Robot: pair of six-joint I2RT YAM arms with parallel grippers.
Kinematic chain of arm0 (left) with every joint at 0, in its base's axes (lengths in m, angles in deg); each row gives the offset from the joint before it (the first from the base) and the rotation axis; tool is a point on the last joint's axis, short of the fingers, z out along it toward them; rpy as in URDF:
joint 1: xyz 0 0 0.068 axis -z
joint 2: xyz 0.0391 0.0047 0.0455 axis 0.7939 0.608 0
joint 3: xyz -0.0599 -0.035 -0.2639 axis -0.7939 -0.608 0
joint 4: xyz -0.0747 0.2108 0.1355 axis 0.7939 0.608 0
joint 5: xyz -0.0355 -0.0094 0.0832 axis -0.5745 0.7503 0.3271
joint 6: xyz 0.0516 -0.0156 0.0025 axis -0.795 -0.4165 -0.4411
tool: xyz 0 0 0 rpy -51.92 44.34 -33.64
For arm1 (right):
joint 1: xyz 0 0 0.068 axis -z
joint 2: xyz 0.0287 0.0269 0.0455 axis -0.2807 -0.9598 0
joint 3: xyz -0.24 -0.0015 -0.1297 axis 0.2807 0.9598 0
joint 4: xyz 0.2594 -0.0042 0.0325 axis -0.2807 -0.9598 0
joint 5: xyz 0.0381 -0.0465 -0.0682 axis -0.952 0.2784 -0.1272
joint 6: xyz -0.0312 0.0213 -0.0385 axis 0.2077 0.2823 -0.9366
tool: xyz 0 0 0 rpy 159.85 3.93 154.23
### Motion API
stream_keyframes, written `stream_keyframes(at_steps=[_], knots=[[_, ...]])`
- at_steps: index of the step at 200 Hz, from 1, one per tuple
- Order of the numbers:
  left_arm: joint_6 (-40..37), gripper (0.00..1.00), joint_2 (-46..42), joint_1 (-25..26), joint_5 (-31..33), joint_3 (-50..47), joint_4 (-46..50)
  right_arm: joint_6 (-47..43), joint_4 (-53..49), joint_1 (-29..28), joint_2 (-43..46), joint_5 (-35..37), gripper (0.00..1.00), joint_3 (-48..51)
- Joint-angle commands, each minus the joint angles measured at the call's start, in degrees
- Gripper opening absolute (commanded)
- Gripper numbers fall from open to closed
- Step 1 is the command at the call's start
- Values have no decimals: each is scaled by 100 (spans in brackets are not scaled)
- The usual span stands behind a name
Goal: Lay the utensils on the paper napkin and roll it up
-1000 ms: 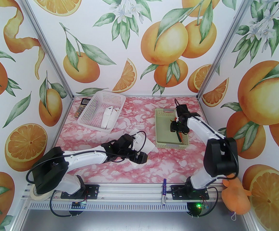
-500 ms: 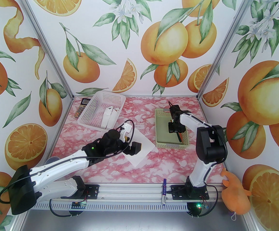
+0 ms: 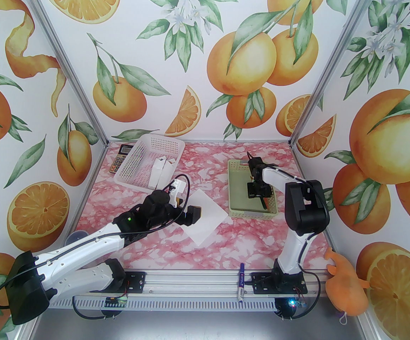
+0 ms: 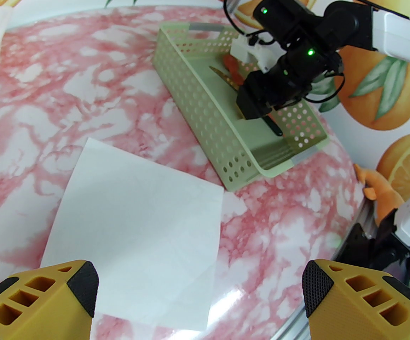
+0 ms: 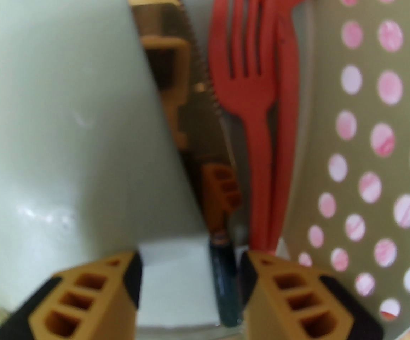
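The white paper napkin lies flat on the pink marbled table; in the left wrist view the napkin spreads out ahead of my fingers. My left gripper hovers open over its near-left edge, holding nothing. The utensils lie in the green tray: an orange-red fork over another orange-red piece, and a knife with a shiny serrated blade and dark handle. My right gripper is down in the tray, half open, straddling the knife handle, which lies close to the right finger.
A white perforated basket holding white boxes stands at the back left, a calculator beside it. A blue-and-white marker pen rests on the front rail. An orange plush toy hangs at the near right corner.
My left arm drew back toward the near left, uncovering the napkin. My right arm folded in and its gripper settled lower in the tray, its jaws narrowing slightly.
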Motion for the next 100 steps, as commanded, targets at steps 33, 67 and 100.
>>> stream_keyframes(at_steps=[33, 67, 100], knots=[[-138, 100, -74, -39, 105, 12, 184, 28, 159, 25, -200, -1316, 46, 279], [-144, 100, -42, -35, 121, 7, 197, 39, 213, -74, 12, -1713, 45, 285], [-158, 100, 16, -36, 130, 21, 188, 123, 263, -144, 317, -2117, 45, 280]])
